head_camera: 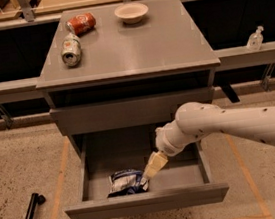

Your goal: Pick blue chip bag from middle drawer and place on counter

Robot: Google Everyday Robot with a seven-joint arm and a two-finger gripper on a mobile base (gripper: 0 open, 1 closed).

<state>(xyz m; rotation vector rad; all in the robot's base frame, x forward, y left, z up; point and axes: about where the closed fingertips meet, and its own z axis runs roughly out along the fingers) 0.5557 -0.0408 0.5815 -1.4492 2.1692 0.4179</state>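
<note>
Camera view, facing the cabinet: a crumpled dark blue foil chip bag (124, 182) lies in the open shallow grey middle drawer (145, 203). The cream-tipped gripper (151, 172) angles down at the bag's right edge; whether it is spread or closed cannot be told. The smooth matte grey counter (134, 46) lies above.

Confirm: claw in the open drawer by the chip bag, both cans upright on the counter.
Camera view: red can and silver can lie on their sides on the counter. The claw is in the middle drawer by the blue chip bag.
</note>
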